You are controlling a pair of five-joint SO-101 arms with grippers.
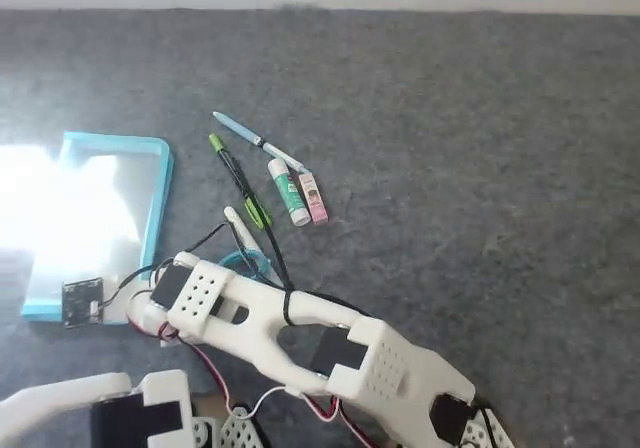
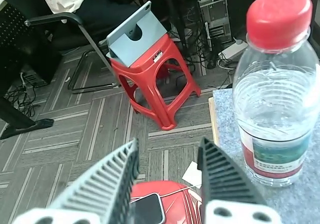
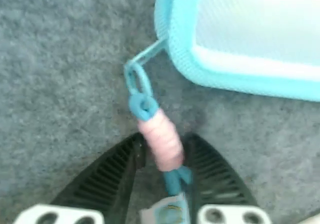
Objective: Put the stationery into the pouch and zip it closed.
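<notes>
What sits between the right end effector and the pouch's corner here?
In the right wrist view, a teal pull chain runs from the pouch corner to a pink charm between the end effector's closing fingers. Around it is bare grey felt.

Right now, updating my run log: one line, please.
right end effector: around pink zipper pull; left end effector: open; glue stick, pens: outside pouch

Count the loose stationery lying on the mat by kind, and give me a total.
Pens: 2 (blue pen, green-and-black pen)
Glue stick: 1
Pink eraser: 1
White pen-like item: 1
Total: 5
</notes>
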